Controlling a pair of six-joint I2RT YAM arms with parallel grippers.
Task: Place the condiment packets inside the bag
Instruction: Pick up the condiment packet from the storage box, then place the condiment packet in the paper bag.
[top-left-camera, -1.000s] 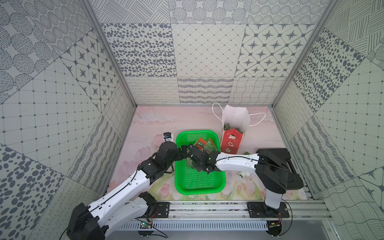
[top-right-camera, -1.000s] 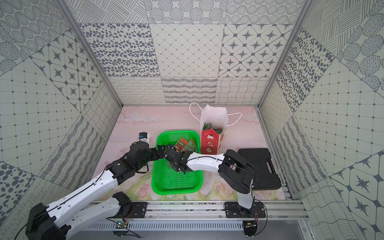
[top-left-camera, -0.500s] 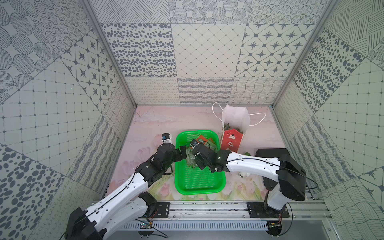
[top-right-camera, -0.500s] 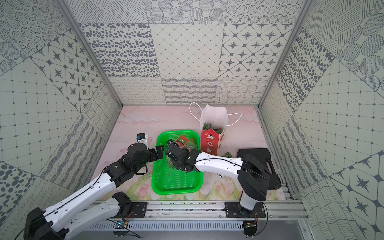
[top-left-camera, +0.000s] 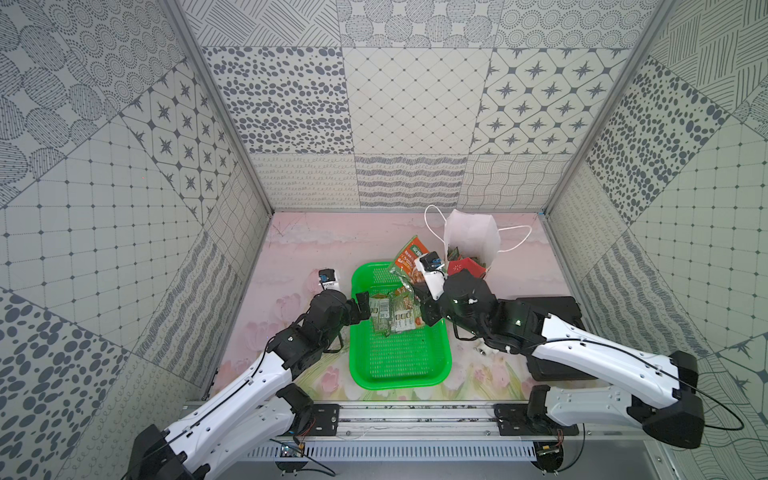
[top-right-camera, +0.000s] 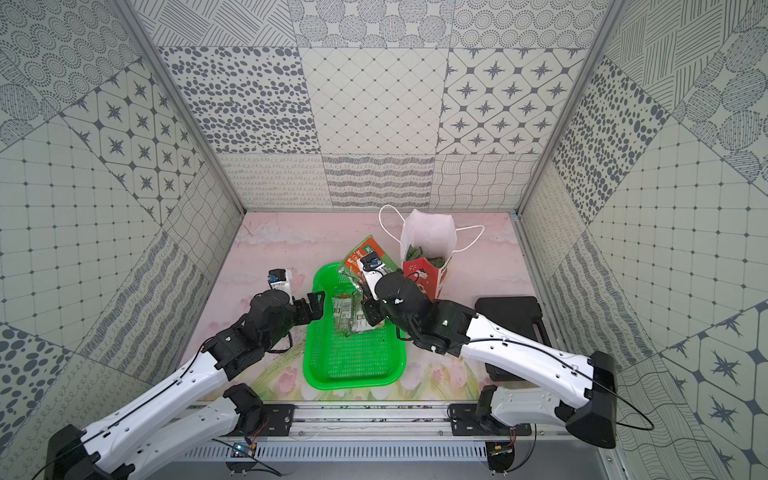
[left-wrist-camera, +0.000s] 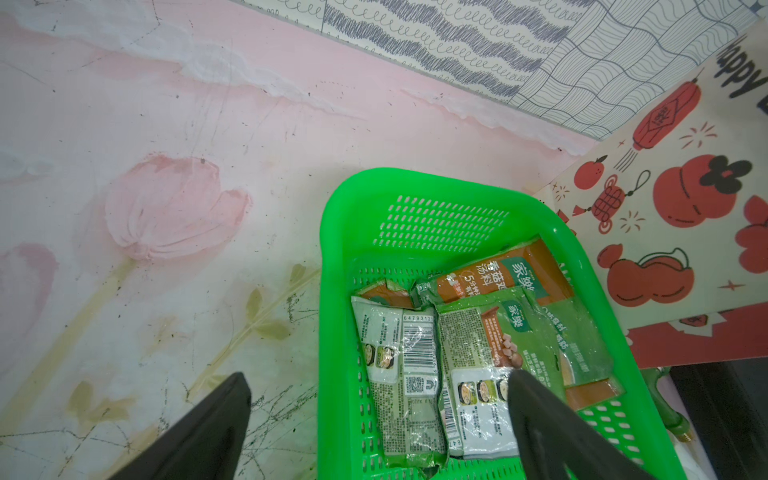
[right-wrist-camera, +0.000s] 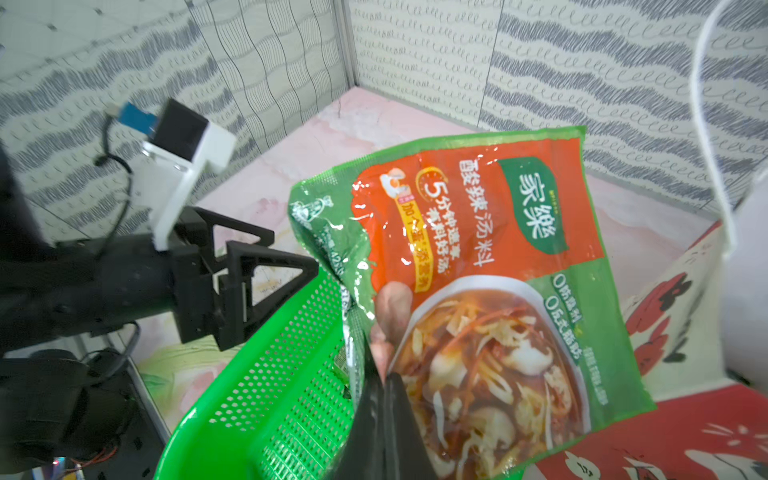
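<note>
**Orange soup packet lifted out of the basket, beside the gift bag**

The right gripper (right-wrist-camera: 384, 386) has its jaws pressed fully together on the lower edge of an orange-and-green soup packet (right-wrist-camera: 478, 257). The packet stands in the air above the far right corner of the green mesh basket (top-left-camera: 357, 332); I judge it is pinched by the edge so that it hangs flat and can slide into a narrow opening. The gift bag (top-left-camera: 471, 232) stands upright just beyond that same corner of the basket, its white inside turned to the top views; a few green packets (top-right-camera: 432, 262) already show in its mouth, so the task is partly done.

The left gripper (left-wrist-camera: 376, 382) is spread wide and holds nothing. One finger hangs over the basket, above the remaining packets (left-wrist-camera: 436, 365); the other is outside the basket's left rim. It seems placed to take the next packet or to steady the basket. Those packets lie flat and overlapping in the far half of the basket.

The table top (left-wrist-camera: 166, 124) is pale pink, painted with tulips and scratched in places; a black case (top-left-camera: 552, 307) lies to the right of the basket; grey-and-white patterned wall panels (top-left-camera: 415, 104) close the space on three sides.
</note>
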